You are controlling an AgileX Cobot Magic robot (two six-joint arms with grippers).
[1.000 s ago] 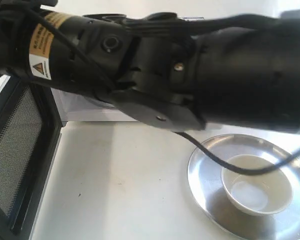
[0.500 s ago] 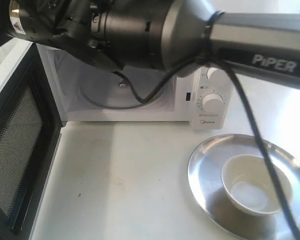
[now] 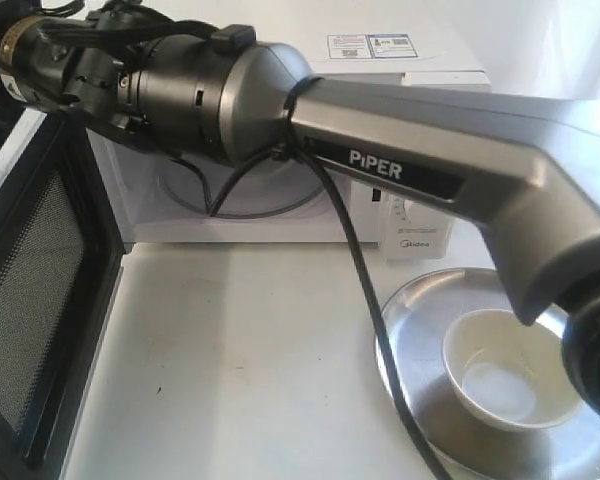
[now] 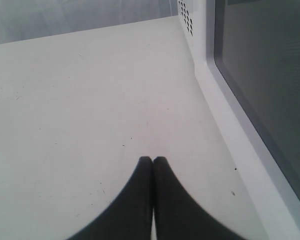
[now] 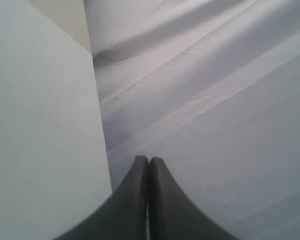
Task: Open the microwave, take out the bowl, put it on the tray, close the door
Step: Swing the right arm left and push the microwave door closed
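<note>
Bowl point(image 3: 513, 368) sits on tray point(image 3: 412, 340); right gripper point(image 5: 148, 161), fingers together, is beyond open door point(image 3: 35, 300), likely to push it; left gripper point(image 4: 152, 160) likewise together.

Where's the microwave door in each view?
Exterior: door stands open at the left edge, mesh side toward the camera.
Left wrist: the door's dark window and white frame run beside the left end effector.
Right wrist: no door identifiable.
Shared landmark: white table, in exterior and left wrist.
</note>
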